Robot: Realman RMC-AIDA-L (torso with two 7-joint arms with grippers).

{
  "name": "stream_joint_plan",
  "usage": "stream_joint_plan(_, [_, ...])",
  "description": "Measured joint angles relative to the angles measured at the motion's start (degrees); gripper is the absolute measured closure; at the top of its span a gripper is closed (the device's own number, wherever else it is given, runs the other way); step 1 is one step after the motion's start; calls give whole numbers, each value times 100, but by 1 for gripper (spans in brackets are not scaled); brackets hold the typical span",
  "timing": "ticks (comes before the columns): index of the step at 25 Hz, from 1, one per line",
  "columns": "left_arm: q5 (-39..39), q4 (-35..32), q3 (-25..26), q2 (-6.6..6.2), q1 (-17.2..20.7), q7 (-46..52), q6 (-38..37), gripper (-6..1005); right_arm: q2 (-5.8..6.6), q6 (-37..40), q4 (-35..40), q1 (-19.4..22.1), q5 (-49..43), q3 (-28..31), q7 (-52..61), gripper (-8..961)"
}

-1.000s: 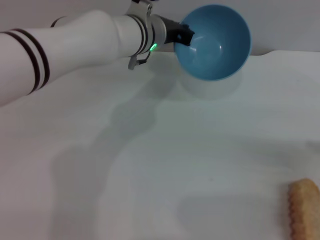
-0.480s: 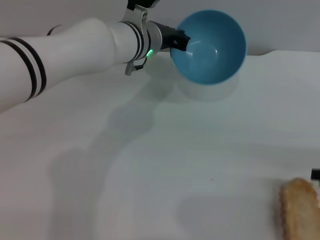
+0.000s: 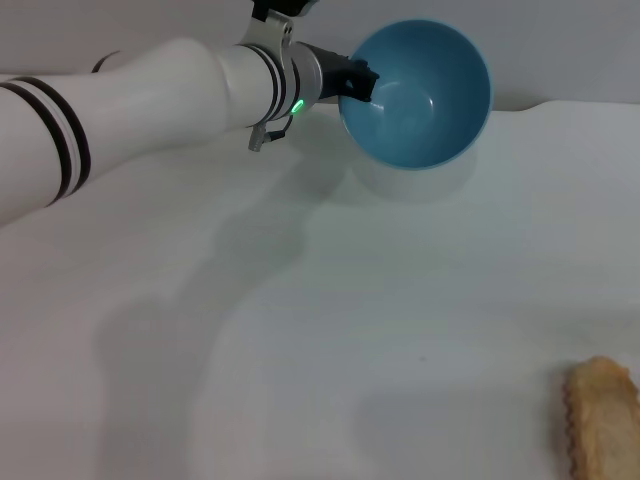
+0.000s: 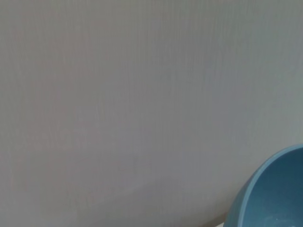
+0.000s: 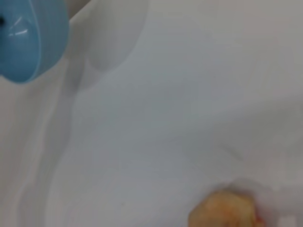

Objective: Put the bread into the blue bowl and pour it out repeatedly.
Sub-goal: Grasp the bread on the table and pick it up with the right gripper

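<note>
Left end effector (image 3: 358, 78): clamped on the near rim of the blue bowl (image 3: 418, 92), holding it tipped with the mouth facing back toward the robot, raised over the far part of the tabletop (image 3: 330, 330).
Blue bowl: hollow, nothing inside as far as the head view shows; a slice of its rim also caught in the left wrist view (image 4: 272, 191), and its outer wall in the right wrist view (image 5: 31, 40).
Bread (image 3: 603, 420): lying flat on the tabletop, well apart from the left end effector, far over on the robot's right and close to its body; ridged edge visible along one side.
Right end effector: not seen in the head view; fingers not shown in its own wrist view, so grip state impossible to tell. Bread (image 5: 225, 208) close under that wrist camera.
Progress: a pour-out judged finished for this cycle, with loaf out and bowl empty.
Left to do: bowl to be levelled or set down, bread to be picked up, probably by the right arm, and dropped back in, then tipped out again.
</note>
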State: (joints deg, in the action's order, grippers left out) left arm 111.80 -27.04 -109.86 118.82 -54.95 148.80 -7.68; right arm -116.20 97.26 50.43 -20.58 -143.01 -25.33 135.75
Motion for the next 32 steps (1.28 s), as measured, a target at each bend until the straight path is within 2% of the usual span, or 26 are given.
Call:
stream_joint_plan(13, [0,-14,0,9,37,0,7,1001,44,-46,-294,-107,-563,-52,194,498])
stream_joint_plan(24, [0,-31,-2,18,135,0,66,1000,67,-600,-971,-401,-846,-152,186,526])
stream_joint_plan(32, [0,-47,0,19,162,0,66,1000,28,-854,-1246,-553,-877,-178,163,546])
